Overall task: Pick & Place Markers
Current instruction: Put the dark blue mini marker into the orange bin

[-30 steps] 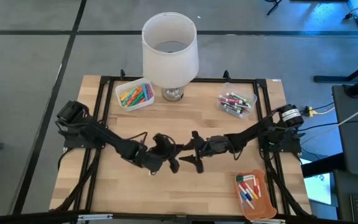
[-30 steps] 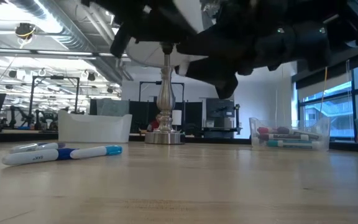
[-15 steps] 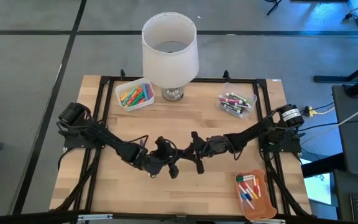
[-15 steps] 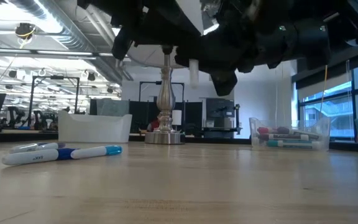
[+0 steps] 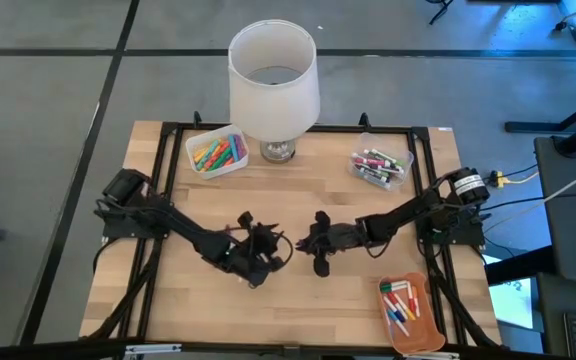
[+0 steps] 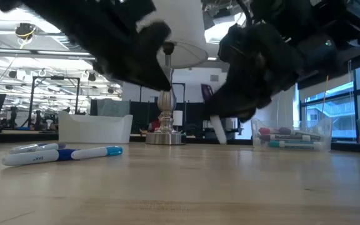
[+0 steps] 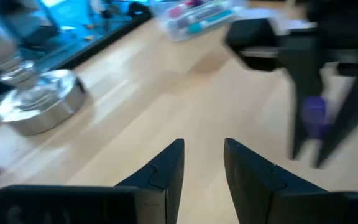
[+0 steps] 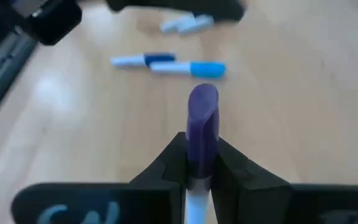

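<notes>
Looks like we're mid-job: the right claw [image 8: 199,163] is clamped on a purple-capped marker [image 8: 202,127] above mid-worktop [image 5: 298,190], left claw [image 7: 202,163] open and empty beside it, while several blue markers [image 6: 61,152] lie loose on the worktop.

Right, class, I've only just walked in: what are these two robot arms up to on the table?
The right end effector is shut on a purple-capped marker and holds it above the middle of the wooden table. The left end effector is open and empty close beside it. Loose blue markers lie on the table, and three bins of markers sit at its edges, near a lamp.
</notes>
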